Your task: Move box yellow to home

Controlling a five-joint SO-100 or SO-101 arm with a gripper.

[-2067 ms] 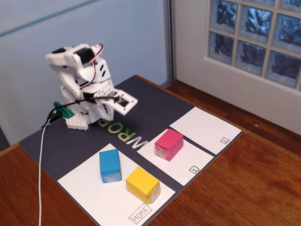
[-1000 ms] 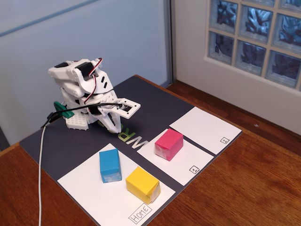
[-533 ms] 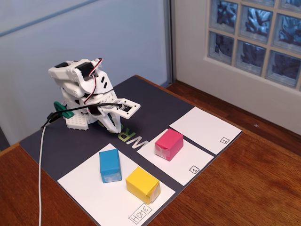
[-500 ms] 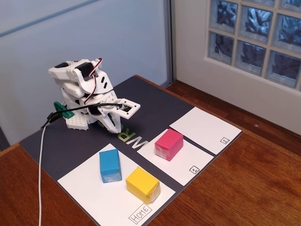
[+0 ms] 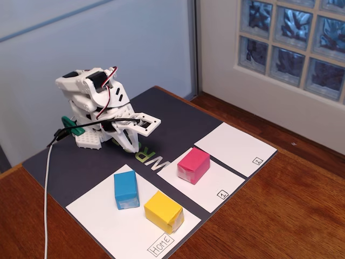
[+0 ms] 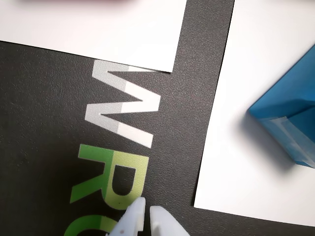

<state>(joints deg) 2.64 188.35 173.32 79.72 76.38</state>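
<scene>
In the fixed view, the white printed arm sits folded at the left on a dark grey mat that covers part of the brown wooden counter. A white cable trails from its base toward the near edge. The end effector hangs low over the mat's printed lettering. In the wrist view its two pale fingertips are almost together, with only a thin slit between them and nothing held.

Right of the cable lies the largest white paper rectangle, marked "Home" at its near corner. On it stands a blue paper-wrapped block, whose corner also shows at the right of the wrist view. Just beside the blue block, nearer the label, rests the small bright yellow paper-wrapped block, wholly on that sheet and apart from the end effector.

Further right, a pink paper-wrapped block sits on the smaller white sheet marked "1". The white sheet marked "2" lies beyond it, below a glass-block window.
</scene>
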